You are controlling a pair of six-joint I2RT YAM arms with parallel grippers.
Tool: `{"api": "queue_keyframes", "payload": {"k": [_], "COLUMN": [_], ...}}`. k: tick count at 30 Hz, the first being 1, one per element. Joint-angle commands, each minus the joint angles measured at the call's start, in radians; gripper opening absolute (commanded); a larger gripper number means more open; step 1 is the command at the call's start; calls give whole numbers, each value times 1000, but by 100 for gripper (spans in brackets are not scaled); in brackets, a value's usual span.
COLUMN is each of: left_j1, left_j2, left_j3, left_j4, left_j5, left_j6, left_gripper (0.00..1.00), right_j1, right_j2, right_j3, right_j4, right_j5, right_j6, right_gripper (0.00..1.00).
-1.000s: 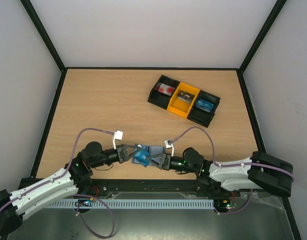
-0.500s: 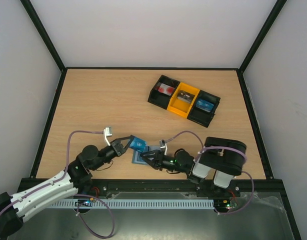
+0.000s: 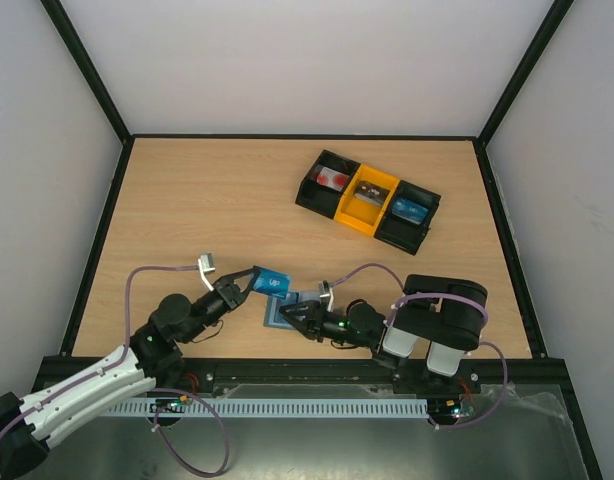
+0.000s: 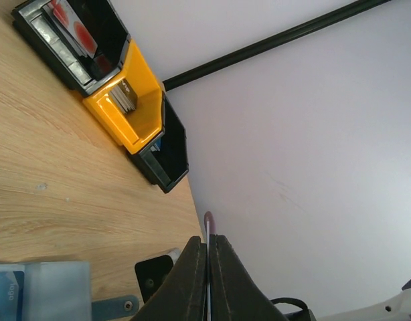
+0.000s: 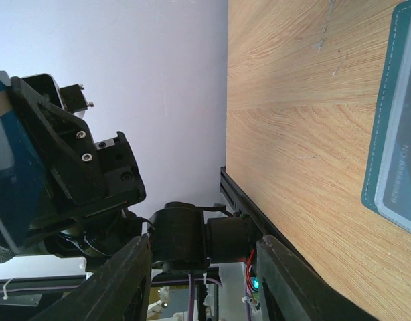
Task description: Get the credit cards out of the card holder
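Observation:
My left gripper (image 3: pixel 249 285) is shut on a bright blue card (image 3: pixel 274 282) and holds it above the table, up and left of the dusty-blue card holder (image 3: pixel 284 315). In the left wrist view the fingers (image 4: pixel 194 281) pinch the card edge-on (image 4: pixel 208 231). The holder (image 4: pixel 55 289) lies open below with its tab (image 4: pixel 112 307), and a blue card (image 4: pixel 5 291) shows in its pocket. My right gripper (image 3: pixel 290 316) is open and empty at the holder's right side. The right wrist view shows the holder's edge (image 5: pixel 396 134) and the held card (image 5: pixel 11 170).
A black-and-yellow three-bin tray (image 3: pixel 367 200) stands at the back right. It holds a white card with red marks (image 3: pixel 334 178), a dark card (image 3: pixel 368 197) and a blue card (image 3: pixel 409 208). The tray also shows in the left wrist view (image 4: pixel 122 107). Black frame rails edge the table.
My left gripper has taken the blue card from my right gripper and lifted it up and to the left. The right arm folded back, its gripper staying by the holder.

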Motion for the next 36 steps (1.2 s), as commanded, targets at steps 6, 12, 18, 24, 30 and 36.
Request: {"api": "queue_keyframes", "payload": {"k": [6,12,18,24,30,36], "left_j1": [3,3,3,4,3,4], "left_j2": [-16,-17,-24,-34,-33,-36], "left_j3": [-19,-34,-52,-69,-69,-71], "left_j4": [-44,-33,-28,-49,-52,-67], "left_j5": [-40,-31,-24,-30,-31,-38], "left_j6": [-20,-62,-83,-109,-127,-133], "left_gripper": [3,3,3,3,3,3], "right_j1": [8,8,8,8,8,8], "right_j2": [-57,-66,-87,-117,-136,-138], "right_j3": [3,14,18,14,23,24], "right_j4": [304,299,274,245,199,198], "right_j5": [40,47,65,71,70,67], "right_j6": [-30,-31,-39,-48,-54,-46], "right_gripper": [44,44,44,44,44,46]}}
